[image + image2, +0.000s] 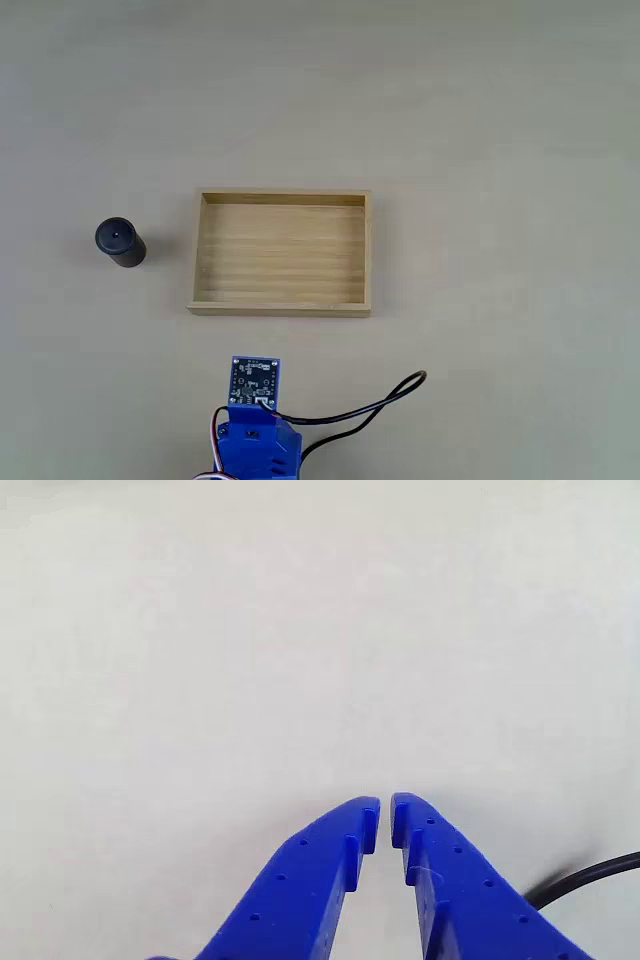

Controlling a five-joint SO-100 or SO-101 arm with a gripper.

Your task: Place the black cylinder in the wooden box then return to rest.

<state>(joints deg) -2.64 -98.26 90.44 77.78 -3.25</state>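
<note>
- Table (500,120): pale, matte surface seen across the fixed view; it carries everything listed below.
- Wooden box (281,308): lies at the centre of the fixed view, long side running 9 to 3 o'clock. Nothing is seen on its striped floor.
- Arm (255,440): blue body with a small circuit board on top, seen at 6 o'clock of the box, apart from it.
- Black cable (385,400): loops out from the arm toward 3 o'clock.
- Tool (385,815): blue, clenched; in the other view the tips are almost touching, nothing is held between them, and bare table lies beyond.
- Black cylinder (120,243): stands on the table at 9 o'clock of the box, near its wall but outside it.
- Progress, judged: nothing is done yet. Reach, grasp, carry, release in the box and return to rest are all left.
</note>
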